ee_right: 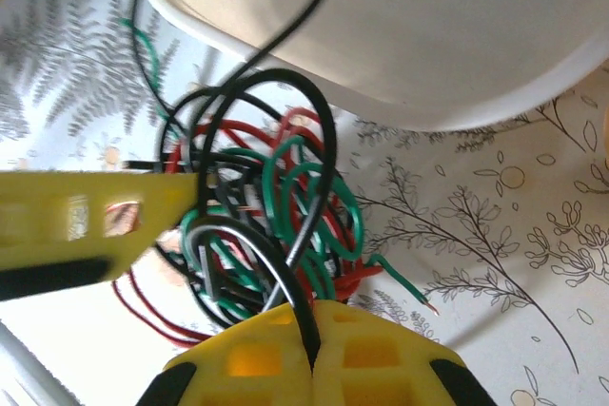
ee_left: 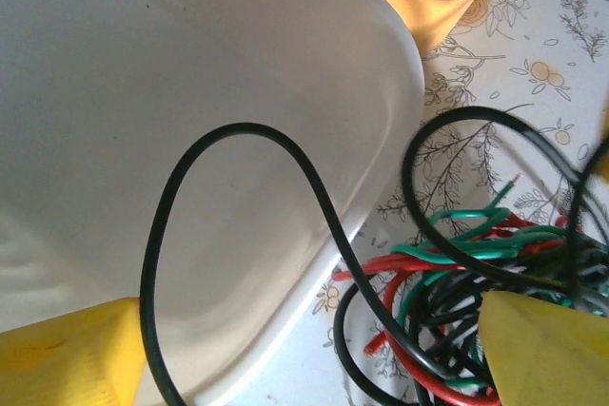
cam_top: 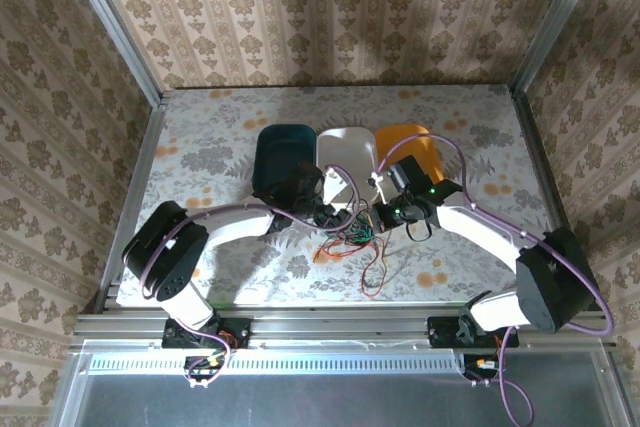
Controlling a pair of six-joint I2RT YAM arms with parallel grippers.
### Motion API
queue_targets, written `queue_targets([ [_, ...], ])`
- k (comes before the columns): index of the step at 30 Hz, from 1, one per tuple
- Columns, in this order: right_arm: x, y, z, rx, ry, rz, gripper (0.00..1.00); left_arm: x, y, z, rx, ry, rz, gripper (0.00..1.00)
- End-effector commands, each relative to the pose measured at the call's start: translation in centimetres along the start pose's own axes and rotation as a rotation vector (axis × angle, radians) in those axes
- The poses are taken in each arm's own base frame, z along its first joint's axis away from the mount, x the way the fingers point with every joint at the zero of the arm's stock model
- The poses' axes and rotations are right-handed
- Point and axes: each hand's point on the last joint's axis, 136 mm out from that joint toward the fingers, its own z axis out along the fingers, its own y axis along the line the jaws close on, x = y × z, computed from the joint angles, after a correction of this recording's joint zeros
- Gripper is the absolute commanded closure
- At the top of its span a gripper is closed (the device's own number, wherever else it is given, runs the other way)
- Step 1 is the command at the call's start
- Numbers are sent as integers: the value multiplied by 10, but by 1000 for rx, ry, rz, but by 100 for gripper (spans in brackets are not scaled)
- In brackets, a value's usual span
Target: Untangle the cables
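The cables (cam_top: 350, 235) lie in a red, green and black tangle on the floral table, just in front of the white tray (cam_top: 348, 152). My right gripper (ee_right: 312, 319) is shut on a black cable (ee_right: 327, 154) that rises out of the tangle (ee_right: 276, 206). My left gripper (ee_left: 304, 368) stands open beside the tangle (ee_left: 457, 273), its yellow fingers (ee_left: 67, 358) wide apart. Another black cable (ee_left: 243, 128) loops up over the white tray (ee_left: 143, 92) and runs down between those fingers without being pinched. The two grippers (cam_top: 335, 217) (cam_top: 388, 212) sit close together over the heap.
A dark teal tray (cam_top: 283, 155), the white tray and an orange tray (cam_top: 412, 147) stand in a row behind the tangle. Loose red strands (cam_top: 375, 272) trail toward the table's near edge. The left gripper's yellow finger (ee_right: 95, 225) hangs above the heap.
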Motion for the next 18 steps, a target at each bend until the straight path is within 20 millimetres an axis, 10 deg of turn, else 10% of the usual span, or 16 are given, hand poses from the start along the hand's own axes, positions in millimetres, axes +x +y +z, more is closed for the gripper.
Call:
queue_targets([
  [1,-16,21,-27,-75,-53,-41,99,-3,-2,9,10,6,12,15],
  [14,-56,55,-93,-226,-249,-29,100,2,-1,21,19,24,-8,95],
  [18,-68,44,-111,-232,-338,29,100,10,1,15,0,31,-21,100],
])
